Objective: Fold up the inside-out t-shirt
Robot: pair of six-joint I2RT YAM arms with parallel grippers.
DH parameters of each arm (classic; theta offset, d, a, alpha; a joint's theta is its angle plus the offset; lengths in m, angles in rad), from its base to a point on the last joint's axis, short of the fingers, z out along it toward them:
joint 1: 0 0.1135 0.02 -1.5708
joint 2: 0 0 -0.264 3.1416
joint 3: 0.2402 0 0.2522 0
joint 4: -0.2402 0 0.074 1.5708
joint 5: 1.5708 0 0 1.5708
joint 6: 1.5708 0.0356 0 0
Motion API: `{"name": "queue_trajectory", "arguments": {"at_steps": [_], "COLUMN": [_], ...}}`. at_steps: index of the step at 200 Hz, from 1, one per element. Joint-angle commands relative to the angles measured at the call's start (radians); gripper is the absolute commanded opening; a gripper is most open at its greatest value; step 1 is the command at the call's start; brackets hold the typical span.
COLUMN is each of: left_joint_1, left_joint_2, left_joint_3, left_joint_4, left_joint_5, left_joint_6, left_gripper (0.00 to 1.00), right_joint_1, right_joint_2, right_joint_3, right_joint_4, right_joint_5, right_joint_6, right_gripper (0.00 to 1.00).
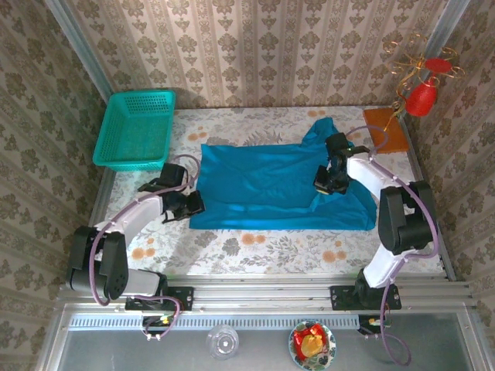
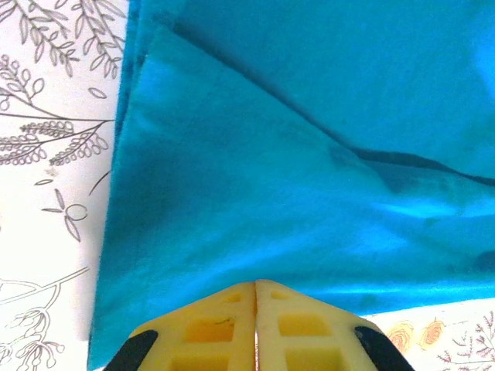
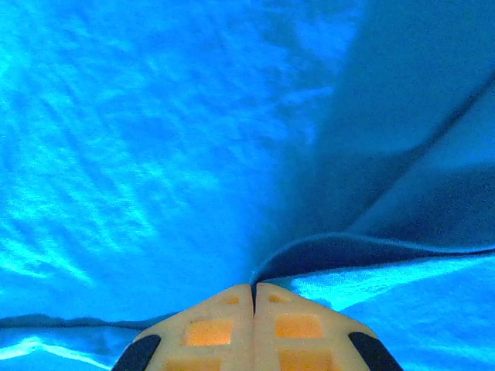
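I see my left pincer point(image 2: 255, 290) closed at the 9 o'clock edge of the t-shirt point(image 1: 263, 182); my right pincer point(image 3: 254, 290), at 3 o'clock, is clamped on a fold of it.

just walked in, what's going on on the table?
Two arms are working on a teal t-shirt that lies mostly spread out on the floral-cloth table. The left gripper is shut just above the shirt's left edge. The right gripper is shut on a pinched-up fold near its right side.
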Motion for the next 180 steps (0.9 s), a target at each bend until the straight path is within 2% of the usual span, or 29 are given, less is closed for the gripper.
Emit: {"name": "queue_trajectory", "arguments": {"at_steps": [1,71,123,157,166,180], "left_joint_1": [0.009,0.016,0.016,0.018,0.018,0.018], "left_joint_2": [-0.029,-0.041,-0.036,-0.014,-0.005,0.011], "left_joint_3": [-0.015,-0.038,-0.064,-0.083,-0.086,-0.09], "left_joint_4": [-0.008,-0.006,0.007,0.025,0.028,0.029], "left_joint_5": [-0.009,-0.009,-0.007,-0.003,-0.004,-0.007], "left_joint_6": [0.013,0.011,0.008,0.011,0.014,0.02], "left_gripper": [0.08,0.08,0.08,0.08,0.08,0.08], "right_joint_1": [0.019,0.035,0.036,0.032,0.031,0.027], "right_joint_2": [0.04,0.161,0.235,0.257,0.251,0.221], "right_joint_3": [0.049,0.144,0.17,0.186,0.19,0.192], "right_joint_4": [-0.027,0.007,0.104,0.119,0.113,0.099], "right_joint_5": [0.023,0.034,-0.09,-0.127,-0.139,-0.149], "right_joint_6": [0.003,-0.012,-0.029,-0.045,-0.05,-0.056], "right_gripper": [0.0,0.0,0.0,0.0,0.07,0.24]}}
